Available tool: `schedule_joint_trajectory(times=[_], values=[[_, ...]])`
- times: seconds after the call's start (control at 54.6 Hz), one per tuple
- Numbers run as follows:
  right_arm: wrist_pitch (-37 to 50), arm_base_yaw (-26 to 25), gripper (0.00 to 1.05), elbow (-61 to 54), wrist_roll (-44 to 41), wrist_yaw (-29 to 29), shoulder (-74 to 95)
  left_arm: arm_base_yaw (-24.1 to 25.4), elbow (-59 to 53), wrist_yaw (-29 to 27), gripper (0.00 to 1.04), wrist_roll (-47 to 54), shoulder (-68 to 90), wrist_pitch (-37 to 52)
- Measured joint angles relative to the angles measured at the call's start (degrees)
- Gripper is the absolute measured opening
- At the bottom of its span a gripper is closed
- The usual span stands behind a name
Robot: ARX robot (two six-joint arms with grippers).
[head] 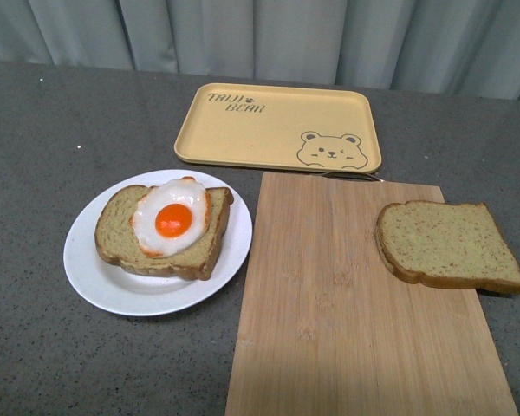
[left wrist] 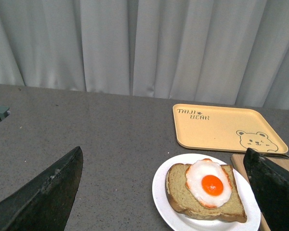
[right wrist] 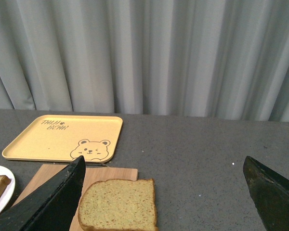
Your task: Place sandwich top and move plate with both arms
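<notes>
Both pairs of jaws stand wide apart, grasping nothing; the left gripper shows flat, matte black fingers tapering to points at either edge of its wrist view; the right gripper shows the same. Neither arm appears in the front view. The sandwich top, a square slice with speckled brown crumb and a darker crust, lies flat on the right side of a pale, fine-grained wooden cutting board, its right edge overhanging onto the grey speckled table; the plate, round, shallow and smooth white, sits just left of the board; it bears a second bread slice topped by a glossy fried egg with an orange yolk. Behind the board rests a yellow rectangular tray with rounded corners, a raised rim and a bear print; pleated grey curtains hang beyond.
</notes>
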State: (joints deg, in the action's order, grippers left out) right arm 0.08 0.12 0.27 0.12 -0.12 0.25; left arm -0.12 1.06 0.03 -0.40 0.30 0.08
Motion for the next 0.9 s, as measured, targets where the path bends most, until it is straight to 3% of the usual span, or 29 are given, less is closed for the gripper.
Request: schedule_joint_trajectory(times=[0.256, 0.274, 0.348, 0.421, 0.567, 0.75, 0.897], values=[[0.09, 0.22, 0.95, 0.0, -0.57, 1.01, 0.13, 0.02, 0.0, 0.0, 0.98, 0.0, 0.0, 0.0], [0.28, 0.72, 0.95, 0.0, -1.09, 2.38, 0.42, 0.0, 0.0, 0.0, 0.98, 0.0, 0.0, 0.0], [2.69, 5.05, 0.95, 0.46, -7.32, 20.15, 5.84, 0.0, 0.0, -0.09, 0.98, -0.02, 0.0, 0.0], [5.99, 3.41, 0.95, 0.76, -9.42, 23.96, 13.55, 0.02, 0.0, 0.0, 0.98, 0.0, -0.02, 0.0], [14.78, -3.96, 0.95, 4.13, -7.61, 13.09, 33.7, 0.0, 0.0, 0.0, 0.98, 0.0, -0.02, 0.0], [15.85, -11.72, 0.95, 14.01, 0.55, -4.17, 59.6, 0.0, 0.0, -0.04, 0.98, 0.0, -0.02, 0.0], [15.12, -14.47, 0.95, 21.27, 1.64, -10.67, 75.01, 0.0, 0.0, 0.0, 0.98, -0.02, -0.02, 0.0]])
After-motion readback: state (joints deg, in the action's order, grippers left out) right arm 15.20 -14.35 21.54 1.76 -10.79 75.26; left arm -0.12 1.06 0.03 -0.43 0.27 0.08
